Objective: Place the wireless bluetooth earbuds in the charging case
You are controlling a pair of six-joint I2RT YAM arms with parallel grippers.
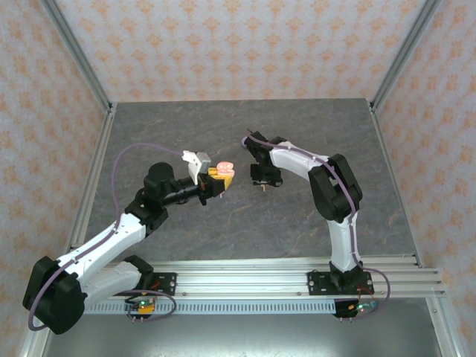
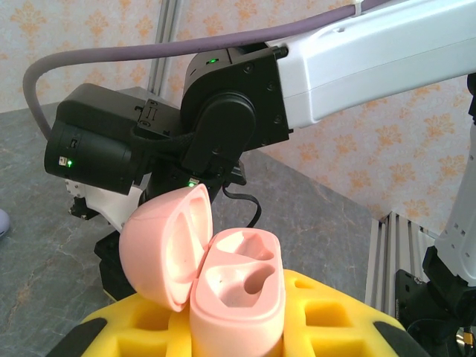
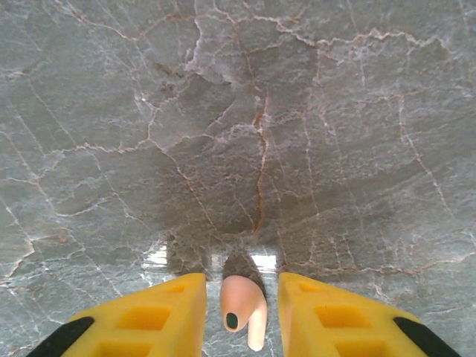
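Left arm (image 1: 111, 238) reaches in from the near-left corner of the desk (image 1: 297, 126). The left jaws are clamped on a pale pink charging case (image 1: 225, 168), held in the air over the middle of the desk, a bit left of centre. In the left wrist view the charging case (image 2: 238, 297) sits upright between the yellow pads (image 2: 327, 312). Its lid (image 2: 160, 253) is hinged open and tipped to the left, and both moulded wells in the base are showing with nothing in them. Right arm (image 1: 335, 193) bends in from the near-right, wrist pointing down, and the right jaws are near the desk centre, just beside the case on its right and not touching it. In the right wrist view one pale pink earbud (image 3: 242, 301) is between the two yellow fingertips (image 3: 182, 297), dark tip facing the camera, stem pointing toward the bottom edge. The right jaws are apart, with a thin gap visible on each side of the earbud. Cannot tell whether the earbud lies on the grey marbled desk (image 3: 223, 111) or sits just above it.
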